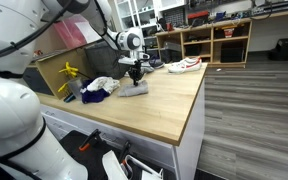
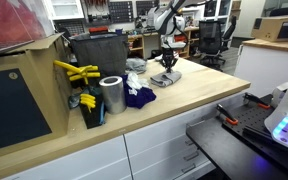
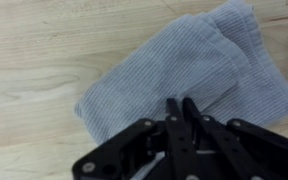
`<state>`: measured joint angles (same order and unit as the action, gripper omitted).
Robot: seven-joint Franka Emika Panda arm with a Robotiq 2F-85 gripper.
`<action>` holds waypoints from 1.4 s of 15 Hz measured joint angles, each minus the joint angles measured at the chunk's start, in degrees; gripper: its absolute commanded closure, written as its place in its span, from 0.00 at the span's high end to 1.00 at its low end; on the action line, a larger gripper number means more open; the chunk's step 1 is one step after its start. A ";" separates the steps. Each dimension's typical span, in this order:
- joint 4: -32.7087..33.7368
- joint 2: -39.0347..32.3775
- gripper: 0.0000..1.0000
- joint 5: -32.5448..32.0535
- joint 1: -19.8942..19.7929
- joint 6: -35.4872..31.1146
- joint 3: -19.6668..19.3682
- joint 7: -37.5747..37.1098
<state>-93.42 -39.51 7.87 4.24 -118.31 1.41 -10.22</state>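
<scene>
In an exterior view, a yellow object [image 1: 69,72] is seen farthest to the left of the grey cloth [image 1: 134,89]. It stands well apart from the cloth, at the back of the wooden worktop [image 1: 174,108]. A blue cloth [image 1: 93,93] and a crumpled white cloth [image 1: 103,83] are found nearer, also to the left of the grey cloth, and they touch each other. The grey cloth itself lies flat on the worktop, close to the middle of the bare wood. The gripper [image 1: 135,75] is held directly above the grey cloth, pointing down at a slight tilt, with its tips at the fabric. To the right of the grey cloth and farther back, a white shoe [image 1: 184,65] with red trim is set near the worktop's far edge.

In an exterior view from the opposite end, a metal can [image 2: 111,95] is shown to the left of the grey cloth [image 2: 165,78], nearer than the blue cloth [image 2: 139,98]. The gripper [image 2: 168,64] is again seen right over the grey cloth.

In the wrist view, bare wood is shown to the left of the grey cloth [image 3: 184,60], which fills the middle and right. The gripper [image 3: 180,104] is lowered onto the cloth's near part. The fingers [image 3: 172,108] are drawn together until the tips almost meet. Whether fabric is caught between them cannot be told.
</scene>
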 measured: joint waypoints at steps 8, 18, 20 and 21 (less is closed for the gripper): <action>-2.65 3.59 0.00 -0.75 -0.82 3.37 0.01 2.25; -19.67 14.52 0.00 -6.55 -1.86 8.80 -0.10 9.00; -22.89 16.42 0.00 -8.45 -2.24 8.76 -0.17 10.34; -24.17 17.29 0.00 -9.33 -2.43 8.71 -0.19 11.15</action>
<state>-117.59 -22.21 -1.46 1.81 -109.60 1.22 0.93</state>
